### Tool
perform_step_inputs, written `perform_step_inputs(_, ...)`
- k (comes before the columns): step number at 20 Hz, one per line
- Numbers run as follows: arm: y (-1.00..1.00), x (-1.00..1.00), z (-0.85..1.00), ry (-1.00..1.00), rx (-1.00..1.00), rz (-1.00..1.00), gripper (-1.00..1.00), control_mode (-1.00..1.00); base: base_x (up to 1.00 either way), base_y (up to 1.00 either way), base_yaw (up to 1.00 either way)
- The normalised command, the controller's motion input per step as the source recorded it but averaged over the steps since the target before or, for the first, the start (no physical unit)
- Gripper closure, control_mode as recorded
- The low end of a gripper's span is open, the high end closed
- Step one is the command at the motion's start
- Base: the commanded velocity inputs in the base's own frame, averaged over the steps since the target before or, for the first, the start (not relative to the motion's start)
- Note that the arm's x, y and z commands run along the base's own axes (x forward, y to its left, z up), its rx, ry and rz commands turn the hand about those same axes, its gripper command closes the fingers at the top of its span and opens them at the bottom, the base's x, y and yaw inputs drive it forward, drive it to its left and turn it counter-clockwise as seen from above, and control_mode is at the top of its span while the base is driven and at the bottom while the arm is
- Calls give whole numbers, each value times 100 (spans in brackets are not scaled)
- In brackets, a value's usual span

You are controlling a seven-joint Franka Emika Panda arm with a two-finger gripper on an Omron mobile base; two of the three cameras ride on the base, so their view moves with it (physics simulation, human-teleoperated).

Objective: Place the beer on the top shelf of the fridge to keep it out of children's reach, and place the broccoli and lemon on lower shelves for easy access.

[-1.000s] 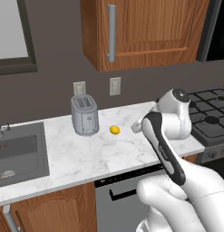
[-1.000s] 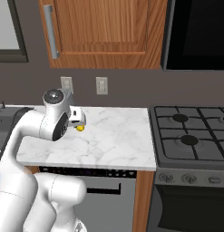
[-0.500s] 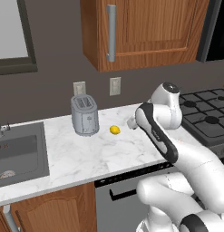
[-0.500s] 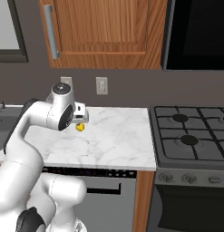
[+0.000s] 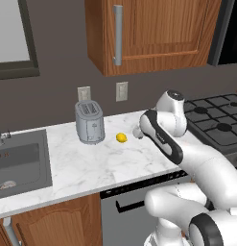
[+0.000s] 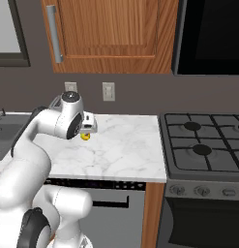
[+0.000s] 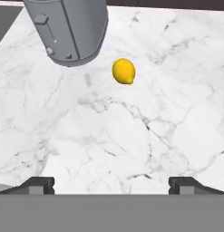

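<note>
Item 1, gripper [image 7: 111, 183]: in the hand view we see its two dark finger tips [image 7: 37, 185] set at opposite sides of the bottom edge, spread to their widest, with bare marble between them. Nothing is held and nothing is touched. From the left base view we place the hand [image 5: 139, 131] above the counter, just right of the lemon and apart from it.

Item 2, lemon [image 7: 124, 71]: small, yellow, oval, lying on the white marble counter [image 7: 131, 136]. In the hand view it sits ahead of the open fingers, near the middle of the gap and well apart from both tips. In the left base view we find the lemon [image 5: 121, 138] between the toaster and the hand; in the right base view the lemon [image 6: 84, 136] peeks out just below the wrist.

Item 3, toaster [image 5: 89, 121]: grey, upright, near the lemon on its left, not touching it. Its rounded body [image 7: 68, 29] fills the upper left of the hand view.

Item 4, edges: we note a sink [image 5: 19, 161] at the counter's left end, a gas stove [image 6: 203, 150] at its right end, and a wooden wall cabinet [image 5: 153, 31] overhead.

Item 5, open room: bare marble lies around the lemon on its near and right sides.
</note>
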Motion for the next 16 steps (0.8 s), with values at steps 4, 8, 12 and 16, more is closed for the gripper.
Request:
perform_step_inputs(4,0,15,-35,0,0,0,-100,-100,0,0,0)
perform_step_inputs(8,1,20,-17,0,0,0,-100,-100,0,0,0)
perform_step_inputs(12,10,19,-6,1,0,0,-100,-100,0,0,0)
perform_step_inputs(16,13,21,-7,1,0,0,-100,-100,0,0,0)
